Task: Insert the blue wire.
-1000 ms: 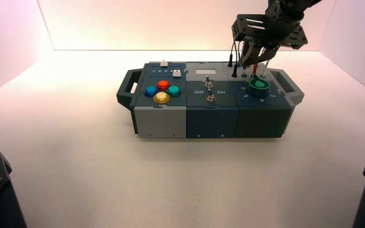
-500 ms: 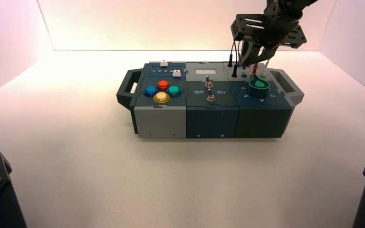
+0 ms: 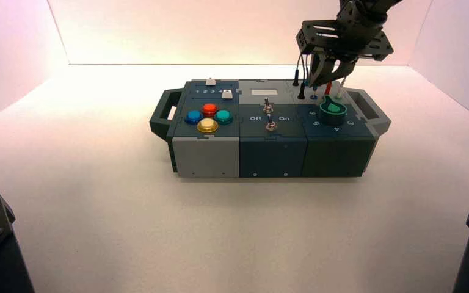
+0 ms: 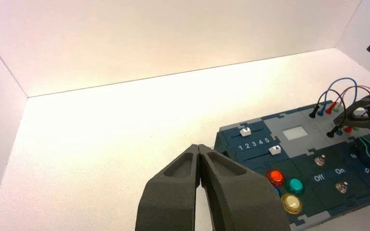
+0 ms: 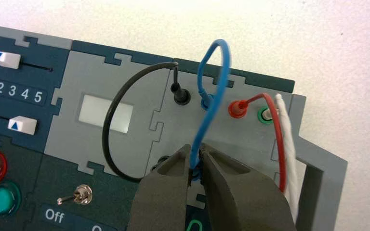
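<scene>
A: What had changed since the picture a second before?

B: The right gripper [image 3: 325,72] had hardly moved over the back right corner of the box [image 3: 269,146], and the dark blue plug seen under it earlier, near the socket, no longer showed there in the high view. Nothing else on the box had shifted.

A: How was the right arm posed?

B: It reached in from the upper right and hung over the wire sockets, fingers pointing down at the panel beside the green knob [image 3: 333,109].

A: And its fingers?

B: Almost pressed together. In the right wrist view they pinched the blue wire [image 5: 215,91] just above its free plug; that plug itself was mostly hidden between the pads.

A: Where did the wire lie?

B: One end sat in a socket in the far row, between the black wire [image 5: 120,113] and the red wire [image 5: 275,132]. From there it arched up and ran down toward the near row into the gripper. The held end stood roughly upright, pointing down at the box. Whether it was in a socket, I couldn't tell.

A: The other arm?

B: The left gripper [image 4: 200,159] was parked well off to the left, fingers closed on nothing.
</scene>
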Tool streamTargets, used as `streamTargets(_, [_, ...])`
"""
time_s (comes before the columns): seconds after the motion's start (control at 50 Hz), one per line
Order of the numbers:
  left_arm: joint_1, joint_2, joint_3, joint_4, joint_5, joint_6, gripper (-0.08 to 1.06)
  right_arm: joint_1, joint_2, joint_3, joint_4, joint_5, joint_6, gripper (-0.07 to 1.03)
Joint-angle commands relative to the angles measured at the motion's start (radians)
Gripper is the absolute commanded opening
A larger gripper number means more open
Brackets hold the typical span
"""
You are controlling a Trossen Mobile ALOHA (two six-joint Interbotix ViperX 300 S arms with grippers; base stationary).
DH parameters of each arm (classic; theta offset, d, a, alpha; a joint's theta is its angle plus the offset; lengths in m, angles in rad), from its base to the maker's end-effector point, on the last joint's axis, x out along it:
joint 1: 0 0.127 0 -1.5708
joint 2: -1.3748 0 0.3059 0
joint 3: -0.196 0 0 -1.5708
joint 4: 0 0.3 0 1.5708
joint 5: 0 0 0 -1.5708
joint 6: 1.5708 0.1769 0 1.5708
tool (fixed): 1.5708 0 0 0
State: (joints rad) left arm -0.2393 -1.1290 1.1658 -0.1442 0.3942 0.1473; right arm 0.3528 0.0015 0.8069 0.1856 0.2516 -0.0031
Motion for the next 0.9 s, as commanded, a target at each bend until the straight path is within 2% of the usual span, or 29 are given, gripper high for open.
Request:
streamTargets(0.02, [-0.002,0.006,-0.021,-0.002,-0.012,0.000,-0.03,-0.006,-0.021,-0.008,-0.012,0.008,0.005,-0.02])
streamTargets(0.3, [-0.002,0.005,-0.021,0.002,-0.012,0.000,-0.03,-0.006,-0.034,-0.009,-0.015,0.023,0.005,-0.02])
streamTargets(0.66, [-0.002,0.005,-0.020,0.002,-0.012,0.000,-0.03,0.021,-0.071,0.005,-0.015,0.084,0.008,-0.02])
streamTargets(0.9, [-0.002,0.005,-0.020,0.002,-0.012,0.000,-0.03,0.055,-0.046,0.003,-0.015,0.060,0.015,-0.02])
